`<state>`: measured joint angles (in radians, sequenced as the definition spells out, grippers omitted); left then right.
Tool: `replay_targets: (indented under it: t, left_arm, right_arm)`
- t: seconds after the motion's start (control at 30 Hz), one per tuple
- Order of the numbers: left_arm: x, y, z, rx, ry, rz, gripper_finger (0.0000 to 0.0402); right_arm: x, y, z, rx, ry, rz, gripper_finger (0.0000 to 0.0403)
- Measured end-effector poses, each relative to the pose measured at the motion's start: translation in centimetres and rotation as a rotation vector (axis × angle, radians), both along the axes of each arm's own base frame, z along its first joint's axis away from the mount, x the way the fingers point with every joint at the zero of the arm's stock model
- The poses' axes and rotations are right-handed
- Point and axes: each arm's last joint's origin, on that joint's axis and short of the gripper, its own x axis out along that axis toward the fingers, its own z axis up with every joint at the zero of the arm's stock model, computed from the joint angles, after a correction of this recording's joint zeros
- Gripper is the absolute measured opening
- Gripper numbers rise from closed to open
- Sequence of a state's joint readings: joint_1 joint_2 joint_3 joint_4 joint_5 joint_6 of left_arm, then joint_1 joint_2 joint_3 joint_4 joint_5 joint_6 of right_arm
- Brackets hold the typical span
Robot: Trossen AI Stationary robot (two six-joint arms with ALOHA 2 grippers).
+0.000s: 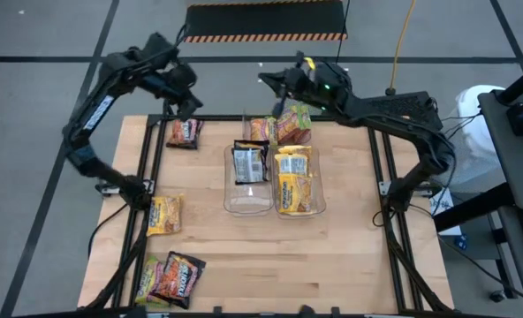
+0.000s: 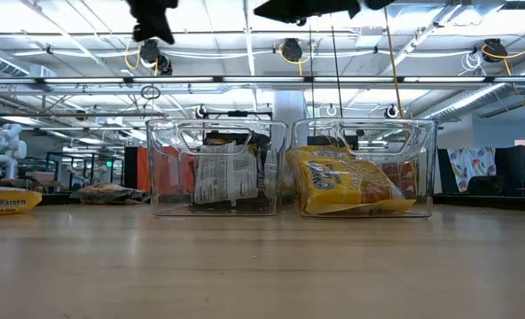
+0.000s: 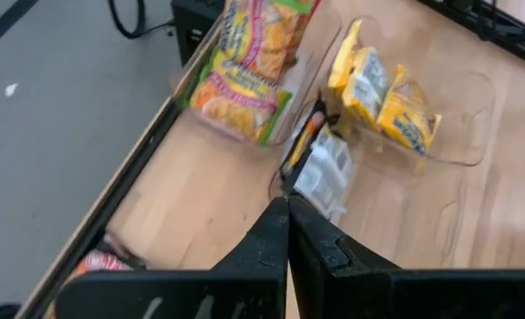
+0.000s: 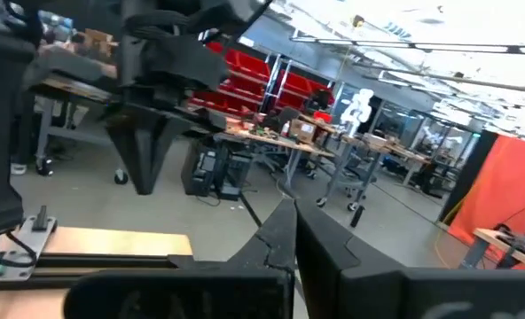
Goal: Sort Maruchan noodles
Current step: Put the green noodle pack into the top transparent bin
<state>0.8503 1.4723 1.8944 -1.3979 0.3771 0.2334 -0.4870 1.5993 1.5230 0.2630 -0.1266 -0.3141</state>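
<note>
Both arms are up at the top of the overhead frame, and neither is carrying anything. The left gripper [image 1: 187,99] hangs at upper left, fingers pressed together and empty, just above a dark brown packet [image 1: 184,132] lying near the table's top-left corner. Its wrist camera shows those fingers [image 3: 276,235] closed to a seam. The right gripper [image 1: 275,81] sits at top centre, pinched tight too with nothing in it, the closed fingers [image 4: 285,239] facing the room beyond the table. In the middle of the wooden table [image 1: 332,256] stand two clear bins side by side. The left bin [image 1: 248,199] holds a dark packet [image 1: 249,162] with its pale back showing; the right bin [image 1: 299,208] holds yellow packets [image 1: 294,181]. Just above the bins, at top centre, pink-green packets [image 1: 288,125] are heaped together. At left centre a lone yellow packet [image 1: 164,215] lies flat on the wood. In the lower-left corner an orange-brown packet [image 1: 178,277] partly overlaps another one [image 1: 148,281]. From table height, the two bins fill the middle of the frame, the dark packet on the left, the yellow ones on the right.
</note>
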Motion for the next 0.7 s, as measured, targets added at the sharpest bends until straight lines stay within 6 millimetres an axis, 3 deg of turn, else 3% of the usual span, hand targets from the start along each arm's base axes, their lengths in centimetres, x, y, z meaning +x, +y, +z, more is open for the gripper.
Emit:
replay_targets:
  t: [0.23, 0.47, 0.7]
  left_arm:
    - [-4.6, -2.9, -3.1, 0.020, -0.036, 0.102, 0.0003]
    - [-7.8, -5.5, -5.5, 0.025, -0.062, 0.189, 0.0003]
    - [-9.1, -7.4, -7.2, -0.032, -0.106, 0.200, 0.0003]
  right_arm:
    - [3.9, -2.5, 0.3, 0.072, 0.087, 0.029, 0.0000]
    - [6.2, -3.9, -3.2, 0.261, 0.330, 0.069, 0.0000]
    - [6.3, -5.4, -6.7, 0.467, 0.456, 0.011, 0.0000]
